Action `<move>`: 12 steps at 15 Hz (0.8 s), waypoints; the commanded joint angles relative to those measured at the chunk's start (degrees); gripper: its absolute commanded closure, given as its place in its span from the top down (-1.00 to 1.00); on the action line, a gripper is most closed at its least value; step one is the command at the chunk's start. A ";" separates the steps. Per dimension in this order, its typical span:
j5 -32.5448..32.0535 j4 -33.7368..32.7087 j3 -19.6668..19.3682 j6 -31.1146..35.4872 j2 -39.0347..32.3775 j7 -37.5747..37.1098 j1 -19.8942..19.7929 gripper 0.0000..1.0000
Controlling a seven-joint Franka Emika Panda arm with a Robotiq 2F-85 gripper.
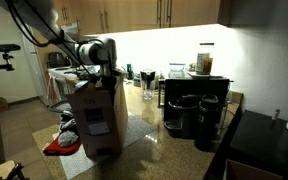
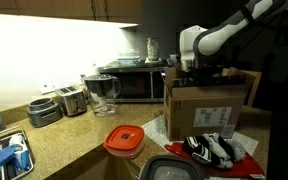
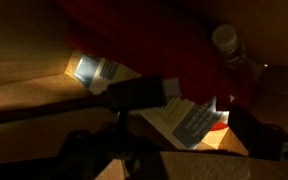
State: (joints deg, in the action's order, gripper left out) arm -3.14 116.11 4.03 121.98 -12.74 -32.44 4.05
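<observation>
Okay so, in both exterior views the gripper point(image 1: 105, 74) hangs right at the open top of the cardboard box point(image 1: 96, 122) on the counter, fingers dipping in past the flaps. In the wrist view the jaws are spread wide with nothing between them.

Under the jaws it's pretty dim:
- a red bag-like thing point(image 3: 164, 35) fills the space beyond the jaws
- a small bottle with a pale cap point(image 3: 227, 42) sits further off, past one finger
- a white labelled packet point(image 3: 196, 122) lies almost straight below the gap
- the far end of that same packet point(image 3: 89, 68) is off past the other finger
- a dark bar crosses just ahead of the gap, and I honestly can't tell what it is

My take on doing this bit well: come straight down and keep both fingers off the box walls, since a snag on a flap could drag the whole box. Centre the gap over one item only. The packet lies flat, so it probably wants a low pinch across an edge; the bottle looks like the easier grab. Go slow, because the light in there is bad.

Outside the box, a red-lidded container point(image 2: 125, 140) sits on the counter, well away from the jaws.
</observation>
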 commanded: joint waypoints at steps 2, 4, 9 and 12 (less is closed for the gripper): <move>1.04 -2.06 -0.80 -3.01 -2.52 3.74 1.11 1.00; 0.46 -2.38 -1.05 -3.90 -3.00 2.87 1.43 0.47; 0.76 -2.44 -1.62 -4.71 -2.99 2.34 1.75 -0.04; 0.96 -2.41 -1.81 -4.77 -2.92 2.31 1.71 -0.45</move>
State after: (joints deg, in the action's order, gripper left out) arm -2.92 113.48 3.03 117.61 -14.33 -30.63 5.07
